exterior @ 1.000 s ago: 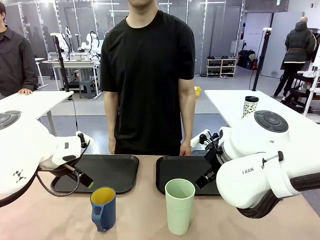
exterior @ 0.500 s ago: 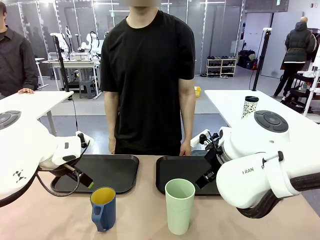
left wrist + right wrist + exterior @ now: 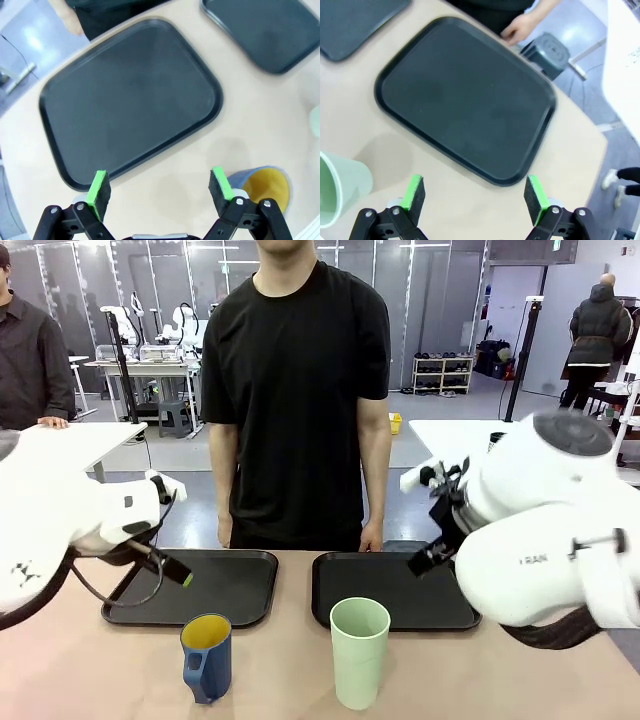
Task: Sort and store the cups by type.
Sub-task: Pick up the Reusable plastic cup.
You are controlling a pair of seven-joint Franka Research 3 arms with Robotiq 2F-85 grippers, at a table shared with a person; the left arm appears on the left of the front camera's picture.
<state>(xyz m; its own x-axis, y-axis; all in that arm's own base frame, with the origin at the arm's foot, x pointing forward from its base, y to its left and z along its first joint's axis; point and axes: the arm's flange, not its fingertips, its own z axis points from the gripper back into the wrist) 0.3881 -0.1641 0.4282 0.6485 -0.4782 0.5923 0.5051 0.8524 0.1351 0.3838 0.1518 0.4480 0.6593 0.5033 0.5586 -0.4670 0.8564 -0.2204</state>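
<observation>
Left gripper: jaws spread wide, green pads well apart, nothing held
Between left jaws: bare table and the near rim of the left tray
Blue mug: upright, yellow inside showing; just outside one pad at the wrist view's lower right, not in the gap; stands on the table in front of the left tray, handle toward the robot's side
Right gripper: jaws equally wide, nothing held
Between right jaws: bare table, with the right tray just beyond the pads
Green tumbler: upright, mouth up; near the pad at the wrist view's lower left, outside the gap; stands in front of the right tray, apart from the mug
Trays: black, side by side, farther across the table than both cups
Person: stands at the far edge behind the trays, hands low at the table edge
</observation>
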